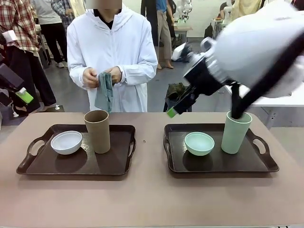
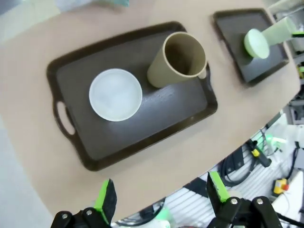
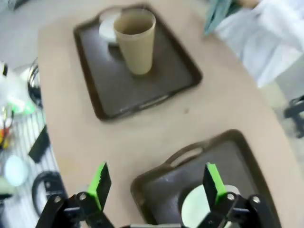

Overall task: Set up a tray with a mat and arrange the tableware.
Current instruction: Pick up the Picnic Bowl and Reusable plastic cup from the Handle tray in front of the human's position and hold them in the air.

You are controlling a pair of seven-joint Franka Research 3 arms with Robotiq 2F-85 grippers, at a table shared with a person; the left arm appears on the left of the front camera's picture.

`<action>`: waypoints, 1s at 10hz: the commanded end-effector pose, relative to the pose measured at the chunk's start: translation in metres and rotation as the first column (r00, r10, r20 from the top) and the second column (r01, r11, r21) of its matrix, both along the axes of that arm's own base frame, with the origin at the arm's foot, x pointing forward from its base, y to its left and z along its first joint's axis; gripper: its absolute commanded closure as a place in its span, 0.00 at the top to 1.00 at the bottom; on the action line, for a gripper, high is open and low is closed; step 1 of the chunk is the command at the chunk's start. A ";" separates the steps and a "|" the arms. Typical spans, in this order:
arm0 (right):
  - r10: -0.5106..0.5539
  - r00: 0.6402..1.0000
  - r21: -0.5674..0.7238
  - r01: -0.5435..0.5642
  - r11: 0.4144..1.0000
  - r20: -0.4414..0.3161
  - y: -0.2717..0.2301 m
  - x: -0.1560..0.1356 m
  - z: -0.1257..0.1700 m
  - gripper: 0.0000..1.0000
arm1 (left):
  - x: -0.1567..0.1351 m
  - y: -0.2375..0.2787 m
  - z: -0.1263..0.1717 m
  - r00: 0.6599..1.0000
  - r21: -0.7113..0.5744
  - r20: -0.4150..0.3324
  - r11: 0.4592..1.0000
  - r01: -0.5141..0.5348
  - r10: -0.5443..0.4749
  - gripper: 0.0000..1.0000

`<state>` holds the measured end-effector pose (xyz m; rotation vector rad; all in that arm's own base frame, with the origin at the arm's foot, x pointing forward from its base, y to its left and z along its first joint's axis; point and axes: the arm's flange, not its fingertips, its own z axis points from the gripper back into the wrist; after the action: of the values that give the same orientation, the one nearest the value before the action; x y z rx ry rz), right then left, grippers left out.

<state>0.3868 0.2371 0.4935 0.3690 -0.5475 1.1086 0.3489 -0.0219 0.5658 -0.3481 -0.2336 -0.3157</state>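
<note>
Dark brown trays are sitting side by side, apart from each other, on the beige surface (image 1: 152,199). The left tray (image 1: 76,172) is carrying the white bowl (image 1: 66,142) and the tan-brown cup (image 1: 97,130). This cup is standing upright just beside the bowl, toward the tray's middle. The right tray (image 1: 216,169) is carrying the mint green bowl (image 1: 199,143) and the mint green cup (image 1: 236,133). This cup is standing upright just beside its bowl, on the outer side. Both bowls are resting mouth up.

At the far side a person in a white coat is holding a folded grey-green cloth (image 1: 104,92) in both hands, clear of the surface.

The left pincer (image 2: 160,187) is hovering above the near edge of the surface, beside the left tray. Its jaws are standing wide apart and gripping nothing. The right pincer (image 3: 156,178) is hovering high over the inner handle of the right tray, jaws likewise spread wide and empty.
</note>
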 end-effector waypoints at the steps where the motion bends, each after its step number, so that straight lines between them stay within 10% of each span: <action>1: 0.112 0.991 -0.047 -0.116 0.992 -0.076 0.028 0.042 0.000 1.00 | 0.018 -0.004 -0.003 0.995 0.071 -0.067 0.995 -0.075 0.080 1.00; 9: 0.094 0.989 -0.044 -0.100 0.994 -0.111 0.038 0.048 -0.022 1.00 | 0.018 -0.005 -0.015 0.996 0.045 -0.063 0.998 -0.054 0.057 1.00; 10: 0.243 0.968 0.028 -0.246 0.969 0.067 0.043 0.056 -0.037 1.00 | 0.020 -0.005 -0.015 0.995 0.056 -0.067 0.996 -0.065 0.069 1.00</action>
<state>0.4358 0.2760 0.4716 0.4069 -0.4607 1.2362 0.3691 -0.0271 0.5505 -0.2978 -0.1679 -0.2428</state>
